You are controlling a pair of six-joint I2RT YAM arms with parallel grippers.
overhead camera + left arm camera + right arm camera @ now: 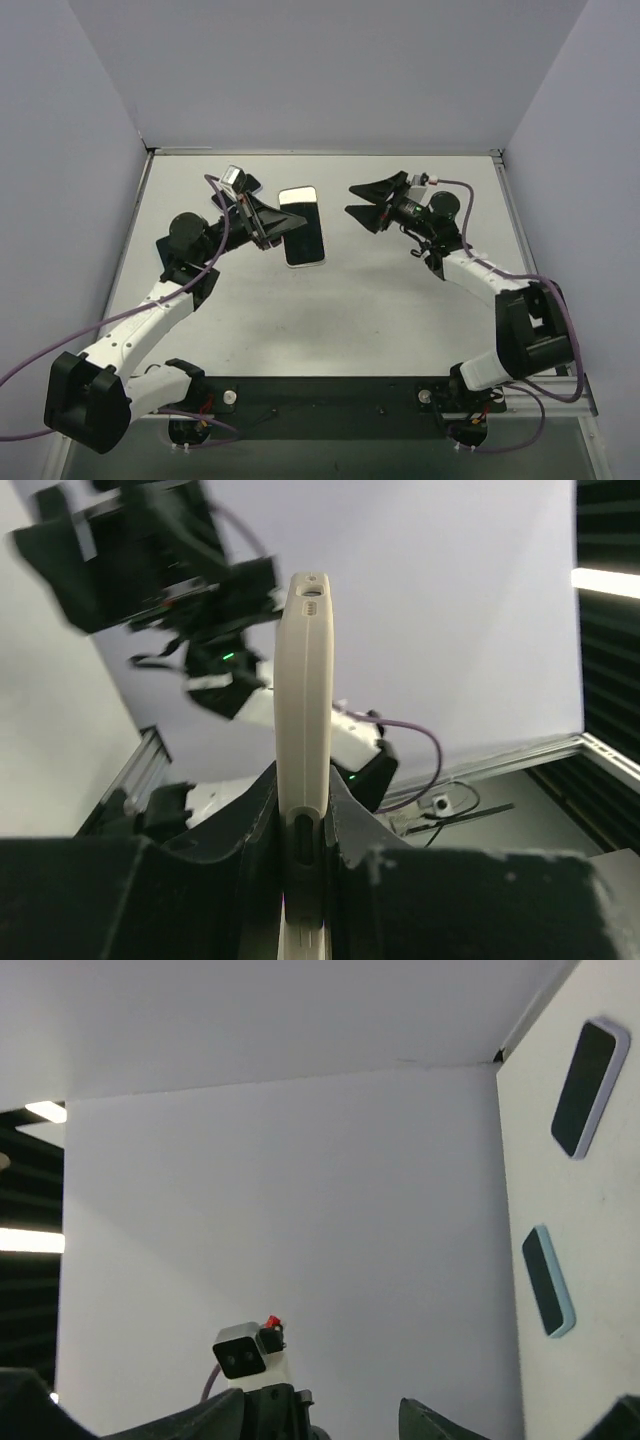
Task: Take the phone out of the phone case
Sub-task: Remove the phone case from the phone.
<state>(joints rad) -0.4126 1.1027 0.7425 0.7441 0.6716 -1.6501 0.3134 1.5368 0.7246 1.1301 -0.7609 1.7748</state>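
phone case [303, 710] is being held flat in the air with the dark screen facing up, and the left gripper [303, 798] is pinching it between its two black fingers [245, 825]. the case is looking cream coloured, with little holes at the top end. seeing the screen from above like this, i am able to tell that the phone is sitting inside it. the right gripper [350, 200] is hanging in the air a little way off, with its fingers spread apart and nothing between them. a flat phone [303, 232] with a dark screen is lying face up on the table [380, 310], just beside the left gripper.

i am thinking the step now is getting the phone free. to do this well, the left gripper should be holding tight so the case is not wobbling. the right gripper should be coming in slowly, lining up with the top edge, closing on just one corner and peeling gently. pulling too hard could be making the case slip out and drop on the flat phone. once the case is empty, the left gripper should be lowering it softly onto the table, away from the flat phone
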